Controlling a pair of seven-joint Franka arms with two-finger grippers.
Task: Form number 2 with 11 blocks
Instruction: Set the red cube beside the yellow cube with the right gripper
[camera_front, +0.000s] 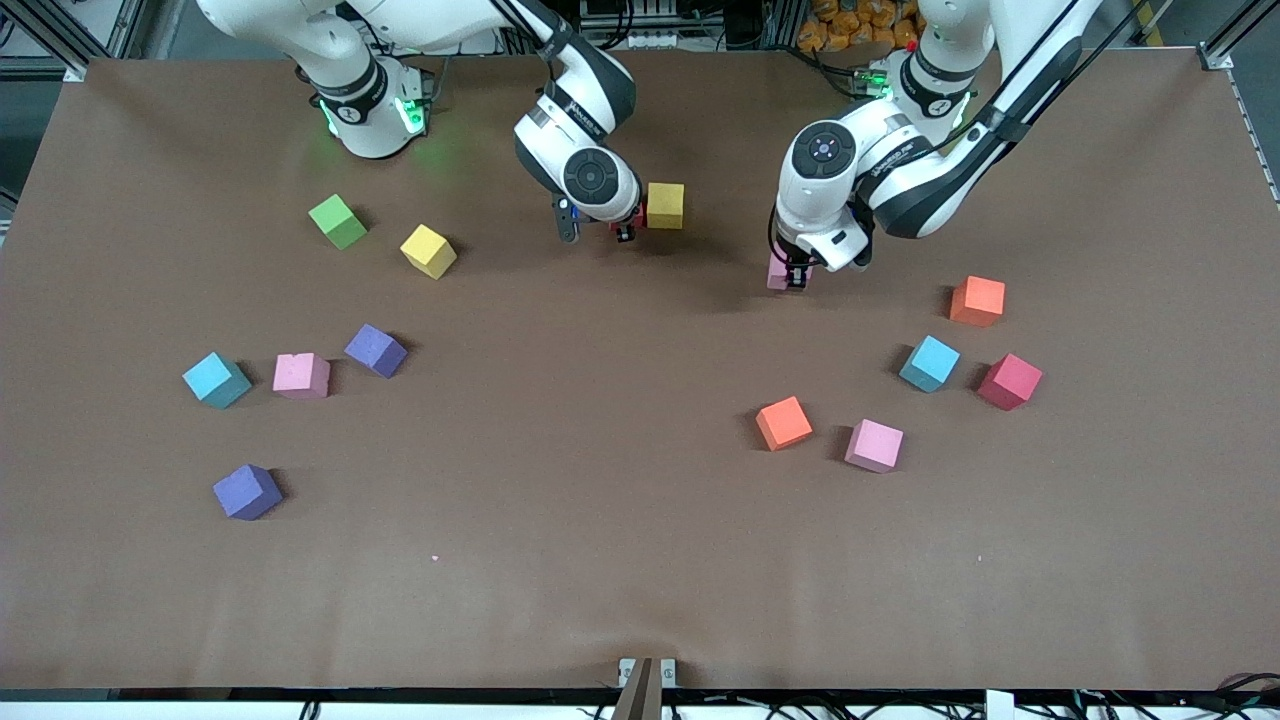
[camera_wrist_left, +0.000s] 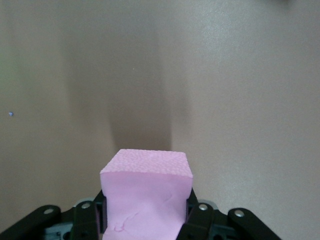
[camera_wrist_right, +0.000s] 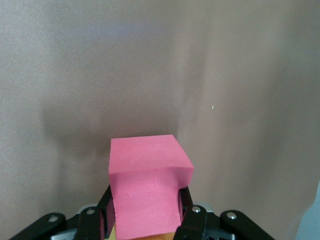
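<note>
With both arms loaded, left gripper (camera_wrist_left: 145, 210) pinches a pale pink foam cube (camera_wrist_left: 146, 192), right gripper (camera_wrist_right: 145, 212) a red foam cube (camera_wrist_right: 147, 192) beside the yellow foam cube (camera_front: 665, 205); next, probably release of the red cube there.

Cubes: two yellow (camera_front: 428, 250), three pink (camera_front: 301, 375), two purple (camera_front: 375, 350), two orange (camera_front: 783, 422), two light blue (camera_front: 216, 380), two red (camera_front: 1009, 381), one green (camera_front: 337, 221).
</note>
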